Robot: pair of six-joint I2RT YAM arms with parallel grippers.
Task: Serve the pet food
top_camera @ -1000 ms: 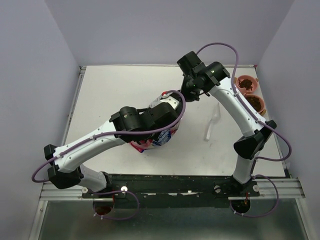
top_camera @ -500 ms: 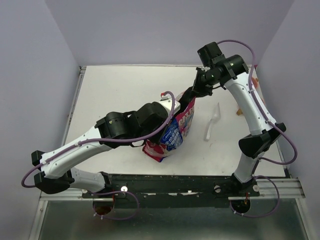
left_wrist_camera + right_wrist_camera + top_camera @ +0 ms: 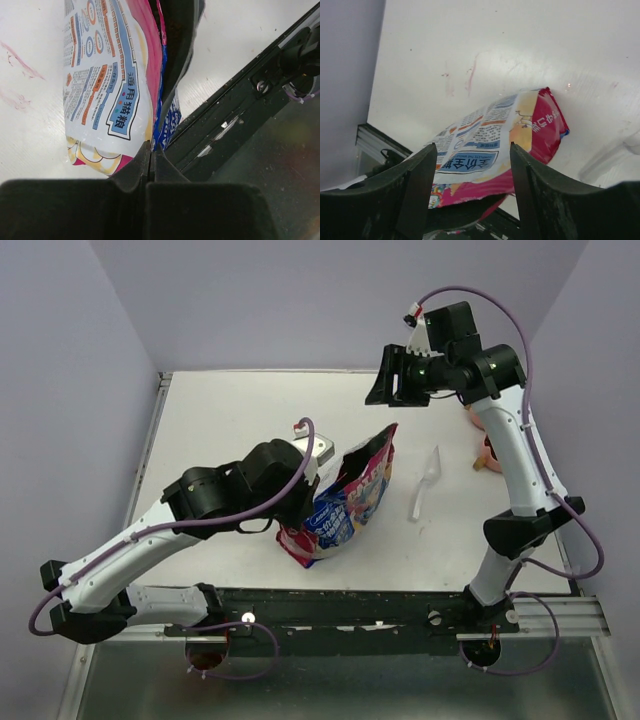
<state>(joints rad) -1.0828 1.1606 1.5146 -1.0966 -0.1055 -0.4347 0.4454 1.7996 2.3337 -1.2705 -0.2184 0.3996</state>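
Observation:
The glossy pink-and-blue bag (image 3: 350, 502) leans on the table with its open top toward the back right. My left gripper (image 3: 300, 508) is shut on the bag's lower left edge. In the left wrist view the closed fingertips (image 3: 145, 152) pinch the bag (image 3: 107, 85) at its seam. My right gripper (image 3: 378, 388) hangs open above the table behind the bag and touches nothing. In its wrist view the bag (image 3: 495, 135) lies well below the spread fingers (image 3: 422, 185). The pet food is hidden.
A clear plastic scoop (image 3: 425, 485) lies on the table right of the bag. A sliver of an orange bowl (image 3: 487, 453) shows behind the right arm at the table's right edge. The black front rail (image 3: 250, 100) runs close by the bag's bottom.
My right gripper opened, let go of the bag's top and lifted away toward the back right. My left arm pulled the bag toward the near left; its top now stands free.

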